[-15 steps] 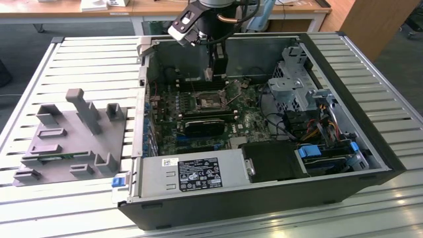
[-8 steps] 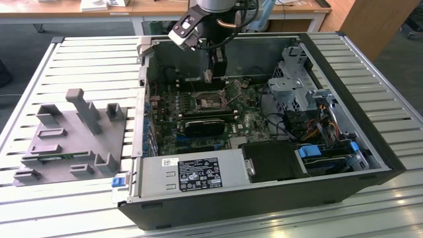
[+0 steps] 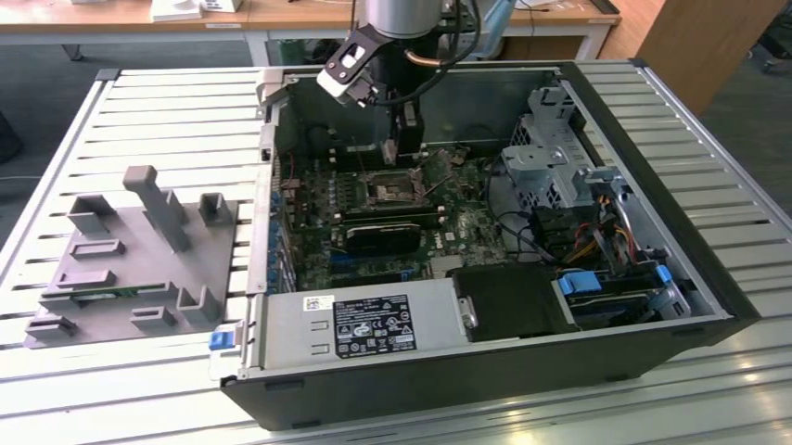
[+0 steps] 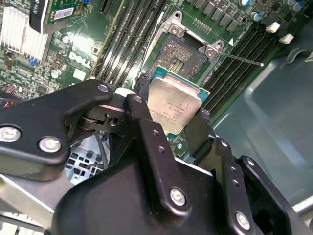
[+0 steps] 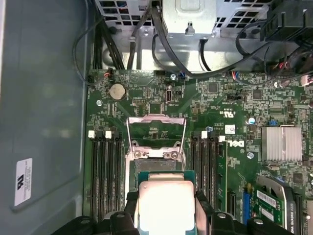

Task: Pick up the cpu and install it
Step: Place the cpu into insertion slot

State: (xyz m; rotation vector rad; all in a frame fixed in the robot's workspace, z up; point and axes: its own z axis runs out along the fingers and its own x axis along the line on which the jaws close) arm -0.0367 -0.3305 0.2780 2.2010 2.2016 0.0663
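Grey plastic fixture (image 3: 130,255) sits on the slatted table (image 3: 173,111) at the exterior view's left, beside an open computer case (image 3: 495,380). Inside the case, the gripper (image 4: 171,108) hangs above the motherboard (image 5: 234,112), its black fingers (image 4: 146,122) pinching the cpu (image 5: 166,203) by two opposite edges. The silvery chip is just over the open socket (image 5: 155,149), not touching it, with memory slots (image 5: 105,171) on either side.

A pale slatted metal table (image 3: 148,102) carries two things: a grey plastic fixture (image 3: 136,269) with upright posts on the exterior view's left, and just beside it an open black computer case (image 3: 495,380) lying across the middle and right
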